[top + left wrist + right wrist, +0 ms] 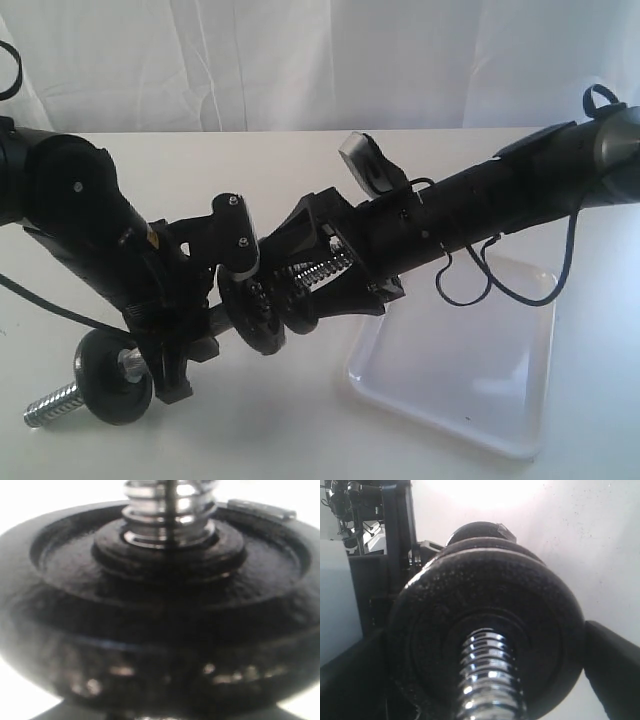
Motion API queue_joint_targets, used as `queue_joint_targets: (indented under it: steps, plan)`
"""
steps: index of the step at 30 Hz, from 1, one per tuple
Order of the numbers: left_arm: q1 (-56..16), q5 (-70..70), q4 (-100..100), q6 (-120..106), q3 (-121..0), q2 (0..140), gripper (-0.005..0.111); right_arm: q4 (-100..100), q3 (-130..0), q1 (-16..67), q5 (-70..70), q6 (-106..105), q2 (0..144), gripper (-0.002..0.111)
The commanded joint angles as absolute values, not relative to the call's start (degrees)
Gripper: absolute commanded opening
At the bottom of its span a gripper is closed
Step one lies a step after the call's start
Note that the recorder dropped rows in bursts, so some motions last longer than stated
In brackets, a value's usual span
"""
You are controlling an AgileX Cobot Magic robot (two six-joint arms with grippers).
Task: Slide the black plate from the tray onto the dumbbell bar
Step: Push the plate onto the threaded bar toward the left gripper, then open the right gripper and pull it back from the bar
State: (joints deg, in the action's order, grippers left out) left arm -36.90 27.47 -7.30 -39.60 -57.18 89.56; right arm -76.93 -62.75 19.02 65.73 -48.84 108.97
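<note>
Exterior view, 2 arms meeting at centre over the white table.

Left gripper: jaws closed on the smooth middle of the short chrome steel dumbbell bar with threaded ends. The bar is tilted, its low end towards the left arm's side and its high end towards centre.

Low end: 1 small round black metal disc sits on the bar just outside the left gripper. Bare thread sticks out beyond it. Cannot tell whether this disc touches the table.

High end: the black plate, a flat round black metal weight disc with a recessed ring round its hole, is on the bar and off the tray. In the right wrist view the threaded end passes through its central hole and projects towards the camera.

Right gripper: jaws spread wide, 1 on each side of the black plate. Its fingers lie against the plate's rim, so it grips the plate by the edge. The 2 grippers are just beside each other along the bar.

The shallow glossy white rectangular tray lies on the table under the right arm, apart from the bar.
</note>
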Motion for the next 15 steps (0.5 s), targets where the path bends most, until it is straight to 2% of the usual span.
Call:
queue_joint_targets:
  steps: [1,13,15]
  plan:
    - [-36.73,20.71,-10.15,-38.36,-59.31,85.95,0.000,-76.35,-62.60,21.42,69.64,-49.84,110.58,0.000]
    - [-36.73,20.71,-10.15,-38.36,-59.31,85.95,0.000,-76.43,-62.60,21.66,69.96,-49.73,111.42,0.000]
    - [-36.73,20.71,-10.15,-38.36,-59.31,85.95,0.000,-76.43,-62.60,21.66,69.96,-49.73,111.42,0.003]
